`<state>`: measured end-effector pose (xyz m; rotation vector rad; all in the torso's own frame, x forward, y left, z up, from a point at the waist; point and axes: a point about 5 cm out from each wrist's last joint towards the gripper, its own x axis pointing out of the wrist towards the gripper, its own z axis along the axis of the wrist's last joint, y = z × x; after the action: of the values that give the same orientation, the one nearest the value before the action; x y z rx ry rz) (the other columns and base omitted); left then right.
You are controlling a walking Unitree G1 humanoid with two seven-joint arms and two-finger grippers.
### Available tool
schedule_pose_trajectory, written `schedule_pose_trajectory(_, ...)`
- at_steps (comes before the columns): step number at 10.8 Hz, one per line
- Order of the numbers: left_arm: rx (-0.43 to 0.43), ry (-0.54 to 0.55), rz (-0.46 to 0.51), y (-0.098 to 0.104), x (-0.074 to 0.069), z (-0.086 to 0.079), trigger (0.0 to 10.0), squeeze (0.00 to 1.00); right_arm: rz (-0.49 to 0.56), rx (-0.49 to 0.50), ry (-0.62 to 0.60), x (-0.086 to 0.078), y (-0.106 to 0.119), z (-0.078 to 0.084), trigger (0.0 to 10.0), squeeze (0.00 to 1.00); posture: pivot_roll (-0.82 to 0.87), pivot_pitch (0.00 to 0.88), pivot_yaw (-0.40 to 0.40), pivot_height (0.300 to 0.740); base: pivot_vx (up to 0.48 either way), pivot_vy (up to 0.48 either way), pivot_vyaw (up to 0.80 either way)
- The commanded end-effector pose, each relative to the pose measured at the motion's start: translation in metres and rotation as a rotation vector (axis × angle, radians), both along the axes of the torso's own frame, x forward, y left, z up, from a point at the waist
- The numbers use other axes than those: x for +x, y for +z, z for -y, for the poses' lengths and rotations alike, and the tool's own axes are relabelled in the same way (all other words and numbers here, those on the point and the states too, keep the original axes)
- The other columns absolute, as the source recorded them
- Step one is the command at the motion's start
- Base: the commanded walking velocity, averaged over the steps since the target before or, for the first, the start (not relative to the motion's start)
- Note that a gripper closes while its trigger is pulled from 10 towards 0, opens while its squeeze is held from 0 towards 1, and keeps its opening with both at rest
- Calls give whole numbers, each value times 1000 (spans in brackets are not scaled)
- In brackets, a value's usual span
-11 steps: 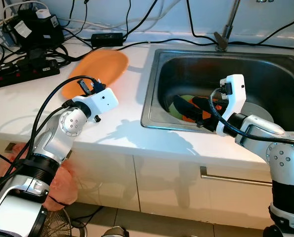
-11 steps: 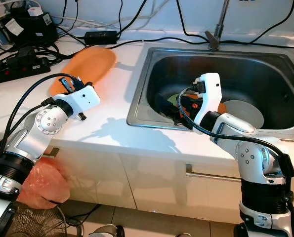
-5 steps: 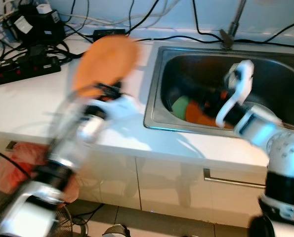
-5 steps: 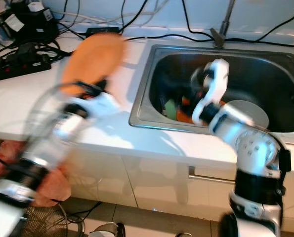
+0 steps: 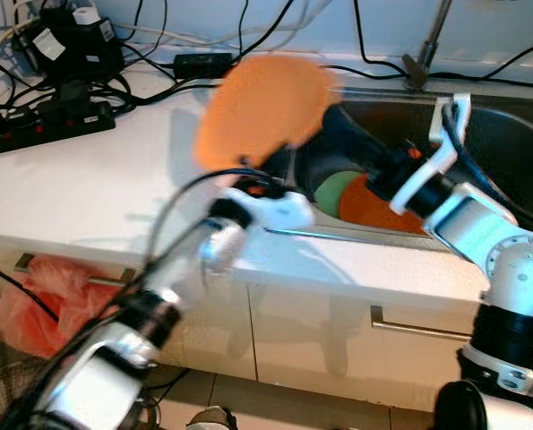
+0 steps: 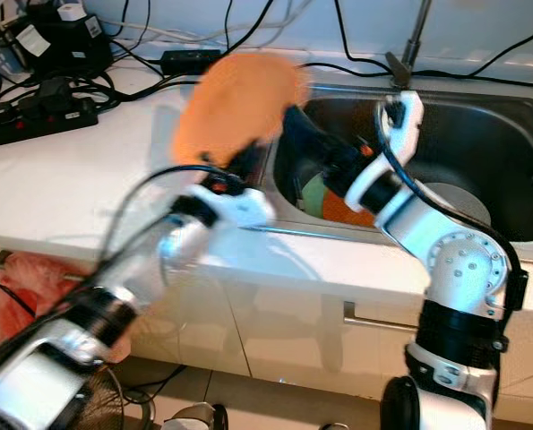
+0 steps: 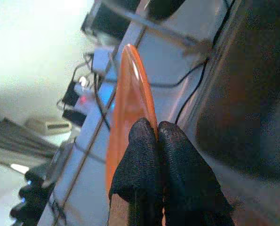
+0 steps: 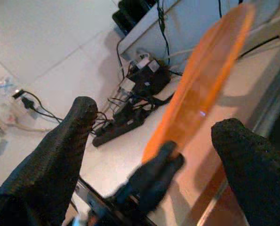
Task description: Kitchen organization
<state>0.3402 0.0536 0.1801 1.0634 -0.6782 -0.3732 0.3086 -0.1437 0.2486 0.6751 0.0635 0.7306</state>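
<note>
Landmark: the steel sink set in the white counter.

Left gripper has its two black fingers pinched together on the rim of an orange plate — plate is lifted off the counter, tilted up on edge, over the sink's left rim. Left arm is motion-blurred in the head views.

Right gripper sits over the sink's left part, pointing toward the plate; fingers spread wide apart, holding nothing, with the plate seen edge-on between them but not touched.

Inside the sink: a green item and an orange item at the left end, a pale dish to their right. Faucet at the sink's back edge.

Left of the sink, at the counter's back — power strips and black cables. Below the counter left of the sink, an orange-red bag.
</note>
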Motion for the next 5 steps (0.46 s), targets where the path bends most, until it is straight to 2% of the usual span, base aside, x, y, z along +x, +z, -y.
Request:
schedule_pose_trajectory(1,-18,-25,68,12,0,7,0,0,40,22,0,-2,9,0,10000,0,62,58,53,740,0,0,0)
schedule_pose_trajectory(3,-38,-65,97,14,-7,16,0,0,35,27,0,-1,9,-2,10000,0,64,62,55,740,0,0,0)
schedule_pose_trajectory(5,-100,-118,169,25,-18,21,0,0,58,40,20,-3,11,-5,10000,0,67,64,57,740,0,0,0)
